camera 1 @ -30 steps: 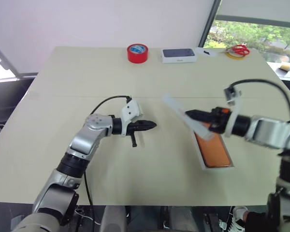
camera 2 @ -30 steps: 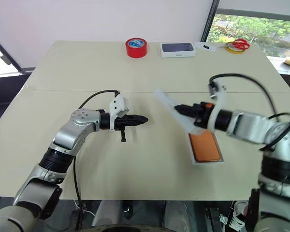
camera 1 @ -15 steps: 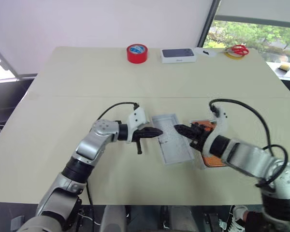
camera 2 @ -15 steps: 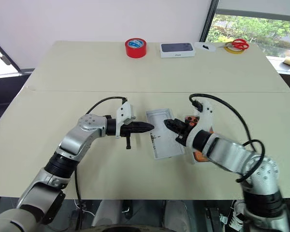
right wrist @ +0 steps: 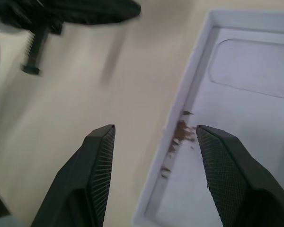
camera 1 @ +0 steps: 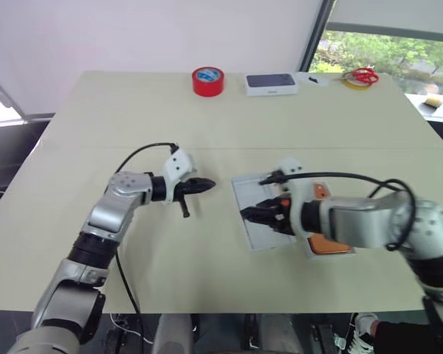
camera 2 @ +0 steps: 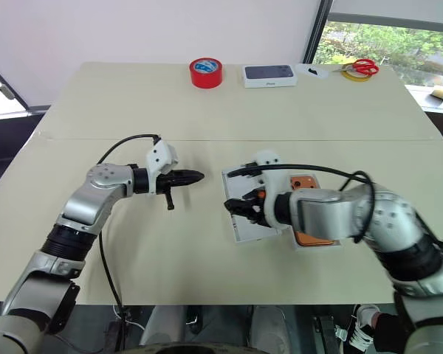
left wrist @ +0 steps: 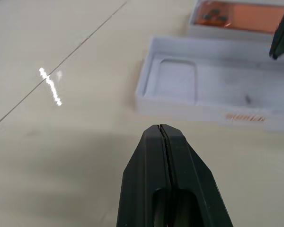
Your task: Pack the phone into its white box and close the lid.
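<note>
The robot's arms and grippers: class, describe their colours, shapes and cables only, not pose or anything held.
Both arms have silver-grey metal segments joined by black rings. A white camera block sits on each wrist, with a black cable looping back along the arm. The left gripper ends in two slim black fingers tapering to a point. The right gripper has broader black fingers with ridged inner pads.

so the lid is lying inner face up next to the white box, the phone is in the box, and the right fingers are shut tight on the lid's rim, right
Not quite. The right gripper has its fingers open, straddling the lid's rim, as the right wrist view shows. The rest holds: the lid lies inner face up beside the white box, with the phone in it.
</note>
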{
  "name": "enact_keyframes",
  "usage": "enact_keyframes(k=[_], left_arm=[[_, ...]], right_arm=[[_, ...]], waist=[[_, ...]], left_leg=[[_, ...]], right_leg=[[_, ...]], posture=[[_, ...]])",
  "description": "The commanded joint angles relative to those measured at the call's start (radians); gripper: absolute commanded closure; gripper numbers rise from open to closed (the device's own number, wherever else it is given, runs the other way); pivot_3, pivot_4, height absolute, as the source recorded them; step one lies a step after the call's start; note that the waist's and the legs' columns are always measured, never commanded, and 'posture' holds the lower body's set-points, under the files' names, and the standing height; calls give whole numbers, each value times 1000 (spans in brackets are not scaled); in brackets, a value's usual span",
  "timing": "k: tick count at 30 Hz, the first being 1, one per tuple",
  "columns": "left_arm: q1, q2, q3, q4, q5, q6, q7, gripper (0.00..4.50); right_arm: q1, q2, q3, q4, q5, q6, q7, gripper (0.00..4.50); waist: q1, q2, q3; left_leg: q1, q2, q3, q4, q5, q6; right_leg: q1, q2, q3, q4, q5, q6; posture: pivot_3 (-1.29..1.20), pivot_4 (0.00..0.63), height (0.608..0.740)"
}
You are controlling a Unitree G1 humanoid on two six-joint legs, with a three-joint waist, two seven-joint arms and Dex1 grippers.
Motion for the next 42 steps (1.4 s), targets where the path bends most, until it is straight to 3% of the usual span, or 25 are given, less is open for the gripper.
enact_keyframes(k=[1,8,14,19,25,31,38,42], left_arm=[[6,9,27,-30,-5,-18,1,4500],[54,4,36,-96,-17,11,29,4500],[61,1,37,-105,-18,18,37,4500],[46,-2,40,-86,-21,13,37,4500],[28,13,100,-79,-72,41,25,4500],[47,39,78,-100,-75,49,-19,4500],[63,-33,-52,-171,-59,51,-49,4500],[50,-90,-112,-171,-37,48,-37,4500]], right_arm=[[-52,31,35,54,-32,20,-64,1605],[-89,115,87,158,-98,86,-152,1605],[-75,147,88,153,-122,124,-180,4473],[-69,151,31,162,-82,86,-211,4473],[-36,133,-133,173,118,-42,-217,4473],[70,255,-350,118,129,-70,-113,4473],[215,375,-384,-11,129,-111,-45,4473],[299,368,-377,-43,129,-120,-17,4473]], waist=[[3,0,0],[-4,0,0],[-2,0,0],[-1,0,0],[-2,0,0],[-3,0,0],[1,0,0],[-1,0,0]], left_leg=[[-1,0,0,0,0,0],[0,0,2,0,0,1],[0,0,1,0,0,1],[0,0,1,0,0,1],[0,0,2,0,0,1],[0,0,3,-1,0,1],[0,0,2,-1,0,1],[0,0,1,-1,0,1]], right_leg=[[0,-1,0,0,0,0],[-1,-1,0,1,0,0],[0,-1,0,1,0,0],[0,-1,0,1,0,0],[-1,-1,0,1,0,0],[-1,0,0,1,0,0],[-1,-1,0,1,0,0],[-1,-1,0,1,0,0]], posture=[[0,150,730],[0,150,730],[0,150,730],[0,150,730],[0,150,730],[0,150,730],[0,150,730],[0,150,730]])
